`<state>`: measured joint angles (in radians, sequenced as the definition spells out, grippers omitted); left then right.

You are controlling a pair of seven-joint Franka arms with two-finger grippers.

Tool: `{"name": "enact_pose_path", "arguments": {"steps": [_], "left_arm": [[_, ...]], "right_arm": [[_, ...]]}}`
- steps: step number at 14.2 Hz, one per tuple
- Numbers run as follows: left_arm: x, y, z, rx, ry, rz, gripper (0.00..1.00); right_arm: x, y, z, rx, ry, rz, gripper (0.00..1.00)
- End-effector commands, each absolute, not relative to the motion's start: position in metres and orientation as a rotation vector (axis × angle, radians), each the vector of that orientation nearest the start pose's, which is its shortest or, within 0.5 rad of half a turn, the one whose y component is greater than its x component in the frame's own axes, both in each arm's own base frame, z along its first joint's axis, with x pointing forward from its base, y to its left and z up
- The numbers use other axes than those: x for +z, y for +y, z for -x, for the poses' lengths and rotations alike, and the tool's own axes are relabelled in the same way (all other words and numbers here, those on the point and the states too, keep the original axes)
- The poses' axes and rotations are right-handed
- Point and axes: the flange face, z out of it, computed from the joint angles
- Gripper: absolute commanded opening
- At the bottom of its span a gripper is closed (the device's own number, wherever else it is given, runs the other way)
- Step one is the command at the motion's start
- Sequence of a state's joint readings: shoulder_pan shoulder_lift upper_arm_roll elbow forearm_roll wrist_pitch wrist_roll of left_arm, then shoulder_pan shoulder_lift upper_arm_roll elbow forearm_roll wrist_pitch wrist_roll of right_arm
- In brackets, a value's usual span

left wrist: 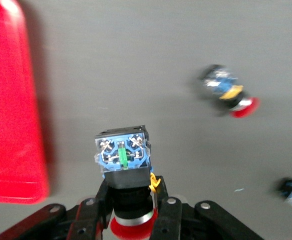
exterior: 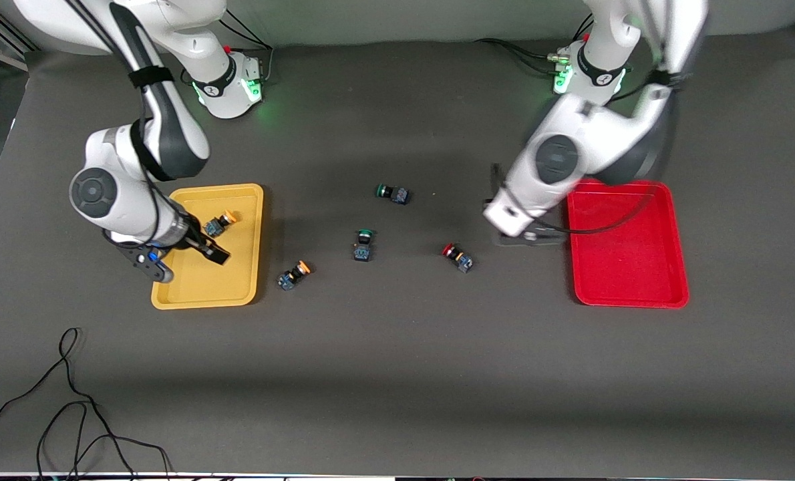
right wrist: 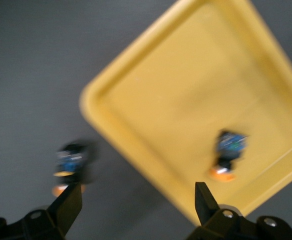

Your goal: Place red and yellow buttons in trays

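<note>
red button (left wrist: 128, 200) clamped between left jaws | right jaws spread

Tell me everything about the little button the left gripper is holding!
The red button is a tiny switch with a dark body, a blue end showing metal screws and a green strip, and a round red cap. The left gripper is shut on it near the cap, holding it in the air over the dark table, beside the red tray.
</note>
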<state>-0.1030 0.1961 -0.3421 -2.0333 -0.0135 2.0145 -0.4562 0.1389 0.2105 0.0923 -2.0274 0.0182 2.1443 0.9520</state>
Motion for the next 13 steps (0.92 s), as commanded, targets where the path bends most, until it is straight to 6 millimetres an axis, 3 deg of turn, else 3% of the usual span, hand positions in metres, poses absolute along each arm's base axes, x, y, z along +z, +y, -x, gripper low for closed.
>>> {"name": "enact_pose_path", "arguments": {"steps": [1, 4, 6, 8, 9, 10, 11, 12, 13], "left_arm": [[0.321, -0.145, -0.504, 0.412, 0.053, 3.120, 0.00], [0.277, -0.056, -0.512, 0.374, 0.125, 3.132, 0.00], [0.233, -0.042, -0.513, 0.342, 0.162, 3.128, 0.00], [0.209, -0.031, -0.516, 0.325, 0.173, 3.119, 0.00], [0.203, -0.029, -0.516, 0.329, 0.194, 3.113, 0.17], [0.201, -0.028, -0.517, 0.343, 0.215, 3.105, 0.55], [0.206, -0.022, -0.520, 0.339, 0.203, 3.101, 0.71], [0.214, -0.021, -0.521, 0.365, 0.201, 3.088, 0.75], [0.233, -0.019, -0.528, 0.397, 0.197, 3.068, 0.82]], "right_arm": [[0.295, 0.190, -0.599, 0.230, 1.295, 2.861, 1.00], [0.250, 0.203, -0.605, 0.249, 1.347, 2.823, 1.00], [0.220, 0.202, -0.597, 0.266, 1.358, 2.819, 1.00], [0.198, 0.200, -0.587, 0.246, 1.358, 2.807, 0.99], [0.193, 0.200, -0.585, 0.238, 1.357, 2.804, 0.88], [0.188, 0.199, -0.584, 0.243, 1.358, 2.804, 0.67], [0.187, 0.200, -0.584, 0.245, 1.357, 2.803, 0.41], [0.187, 0.200, -0.584, 0.246, 1.359, 2.801, 0.25], [0.187, 0.200, -0.584, 0.242, 1.358, 2.800, 0.16]]}}
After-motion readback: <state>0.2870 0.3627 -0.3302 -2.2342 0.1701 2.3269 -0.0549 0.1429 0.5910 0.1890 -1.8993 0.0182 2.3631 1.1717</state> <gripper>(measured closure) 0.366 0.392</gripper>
